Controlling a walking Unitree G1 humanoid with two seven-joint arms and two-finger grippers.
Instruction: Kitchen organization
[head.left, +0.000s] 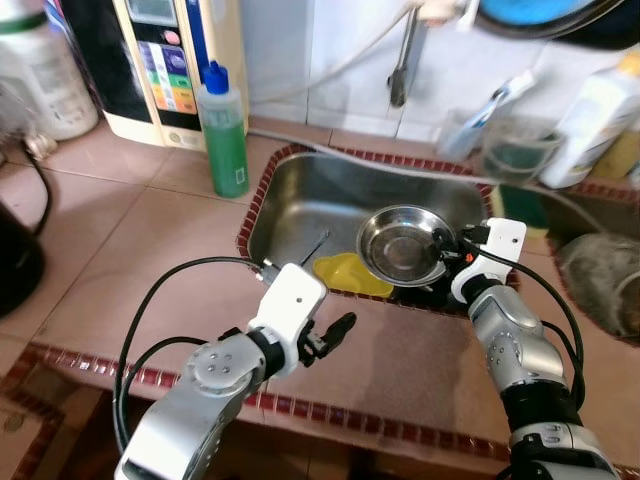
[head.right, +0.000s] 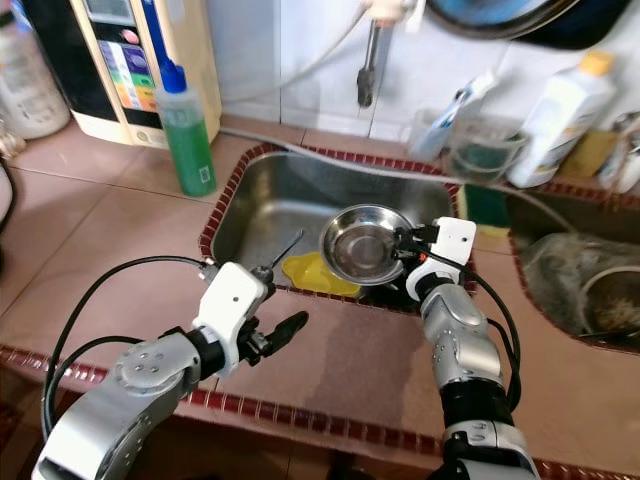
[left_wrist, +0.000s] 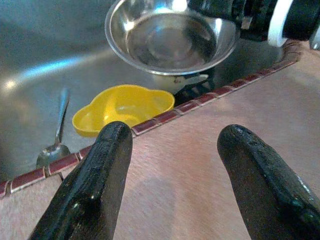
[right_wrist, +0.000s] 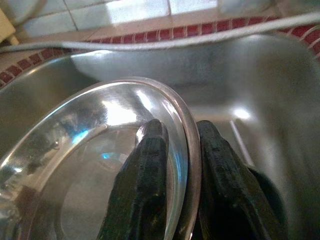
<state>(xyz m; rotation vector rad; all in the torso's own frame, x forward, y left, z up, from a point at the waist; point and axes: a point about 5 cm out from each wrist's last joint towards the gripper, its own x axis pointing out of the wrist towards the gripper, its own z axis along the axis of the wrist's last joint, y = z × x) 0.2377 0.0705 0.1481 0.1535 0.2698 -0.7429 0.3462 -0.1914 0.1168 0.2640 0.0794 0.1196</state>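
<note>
Your right gripper (right_wrist: 175, 165) pinched the steel bowl (head.left: 402, 243) rim above the sink (head.left: 300, 190); left gripper (left_wrist: 175, 165) hung open over the counter (head.left: 400, 350) edge.

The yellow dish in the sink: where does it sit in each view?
Left eye view: yellow dish at the sink's near edge, left of the steel bowl.
Right eye view: same spot.
Left wrist view: beyond the counter's tile edge, under the bowl.
Right wrist view: not in it.
Shared landmark: the steel bowl.
</note>
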